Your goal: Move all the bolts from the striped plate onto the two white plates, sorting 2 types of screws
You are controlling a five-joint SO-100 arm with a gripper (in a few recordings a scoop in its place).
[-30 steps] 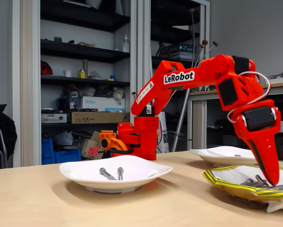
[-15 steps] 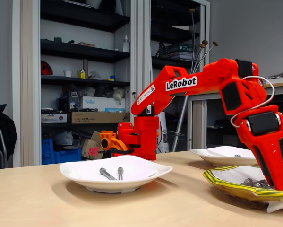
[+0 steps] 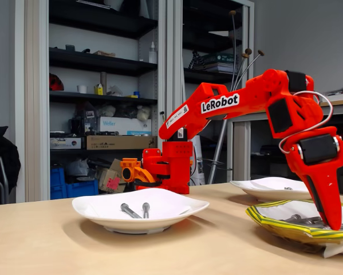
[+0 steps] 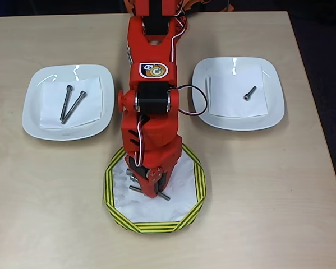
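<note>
The striped plate (image 4: pixel 191 208) (image 3: pixel 274 224) lies at the front of the table. On it are grey bolts: one long bolt (image 4: pixel 165 196) lies crosswise, and shorter ones (image 4: pixel 132 175) (image 3: pixel 298 219) rest beside it. My red gripper (image 4: pixel 151 193) (image 3: pixel 333 223) points straight down into this plate, its tip among the bolts. The fingers look close together, but the arm hides whether they hold anything. Of the two white plates, the left plate (image 4: pixel 36 115) (image 3: pixel 97 213) carries two long bolts (image 4: pixel 71 103) (image 3: pixel 131 211). The right plate (image 4: pixel 271 109) (image 3: pixel 257 186) holds one short bolt (image 4: pixel 249 93) (image 3: pixel 287 188).
The arm's red base (image 3: pixel 168 166) stands at the back of the table between the two white plates. Shelves and cabinets stand behind the table in the fixed view. Bare tabletop (image 4: pixel 280 213) lies to the right of the striped plate.
The gripper has shifted slightly lower into the striped plate. The bolts at its tip now lie flatter than a second ago.
</note>
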